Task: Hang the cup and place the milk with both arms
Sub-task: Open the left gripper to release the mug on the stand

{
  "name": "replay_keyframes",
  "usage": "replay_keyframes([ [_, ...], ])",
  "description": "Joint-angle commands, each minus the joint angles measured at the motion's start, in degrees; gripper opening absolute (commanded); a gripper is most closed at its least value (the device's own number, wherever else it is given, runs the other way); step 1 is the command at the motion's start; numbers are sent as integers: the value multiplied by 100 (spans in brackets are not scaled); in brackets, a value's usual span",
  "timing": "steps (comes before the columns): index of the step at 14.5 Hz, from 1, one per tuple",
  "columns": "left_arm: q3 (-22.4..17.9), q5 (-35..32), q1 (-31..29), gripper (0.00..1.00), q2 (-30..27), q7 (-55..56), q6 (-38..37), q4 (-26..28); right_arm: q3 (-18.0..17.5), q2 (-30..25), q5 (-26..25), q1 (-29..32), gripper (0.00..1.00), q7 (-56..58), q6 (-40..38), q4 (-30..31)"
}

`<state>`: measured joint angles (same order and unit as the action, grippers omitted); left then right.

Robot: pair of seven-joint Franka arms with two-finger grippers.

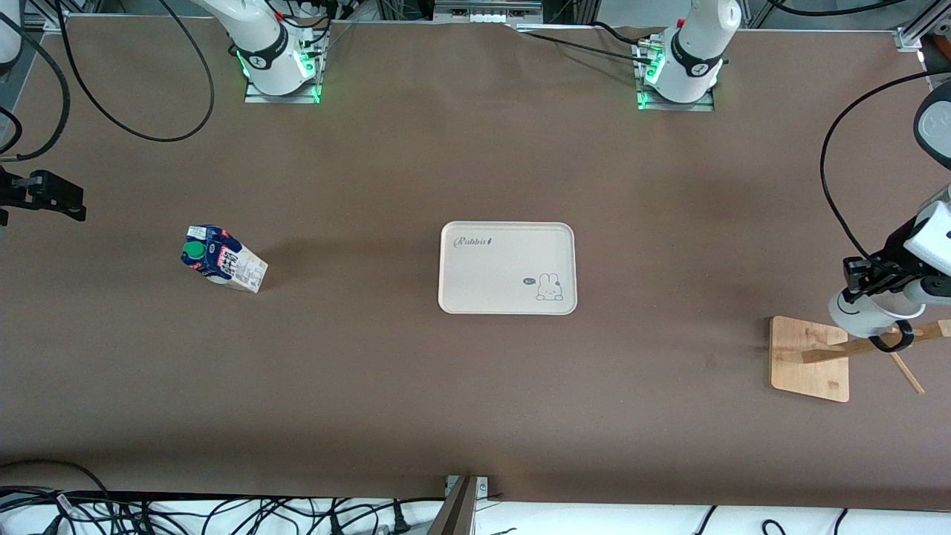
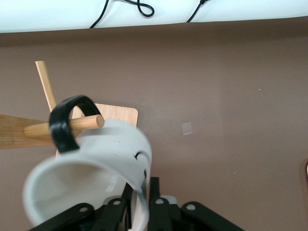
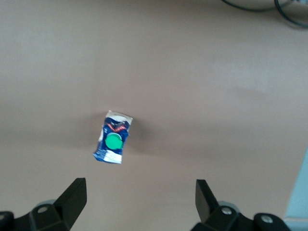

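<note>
We see the left gripper [image 2: 139, 211] clamped on the cup [image 1: 862, 312], whose black handle [image 2: 67, 122] is already around the wooden peg [image 2: 65, 126] of the rack [image 1: 810, 357] — it should only slide farther on. The right gripper [image 3: 139, 197], its fingers apart, hangs high above the milk [image 1: 223, 260], which stands straight below it.
</note>
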<state>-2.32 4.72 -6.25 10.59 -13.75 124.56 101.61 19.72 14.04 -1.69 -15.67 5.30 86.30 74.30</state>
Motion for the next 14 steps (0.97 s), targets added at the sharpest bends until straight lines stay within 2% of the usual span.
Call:
replay_keyframes([
  [1, -5, -94, -25, 100, 31, -146, -63, -19, -1483, -42, 124, 929, 100, -2131, 62, 5],
  [2, -5, -94, -25, 100, 31, -111, -63, -19, -1854, -59, 256, 1265, 100, -2303, 106, 23],
  [3, 4, -94, -25, 100, 23, -84, -72, -19, -1892, -60, 274, 1303, 100, -2236, 106, 23],
  [8, 4, -94, 89, 100, -117, 21, -458, -98, -1893, 11, 231, 1215, 100, -2068, 98, -3],
  [11, 4, -112, 501, 100, -433, 301, -1062, -54, -1937, 2, 248, 1355, 100, -1797, 89, -3],
  [12, 4, -112, 676, 100, -574, 642, -1483, -10, -1937, 2, 248, 1399, 100, -1534, 98, -3],
  [14, 13, -269, 1028, 100, -724, 1258, -1777, -10, -1884, 2, 213, 1356, 100, -1374, 19, -12],
])
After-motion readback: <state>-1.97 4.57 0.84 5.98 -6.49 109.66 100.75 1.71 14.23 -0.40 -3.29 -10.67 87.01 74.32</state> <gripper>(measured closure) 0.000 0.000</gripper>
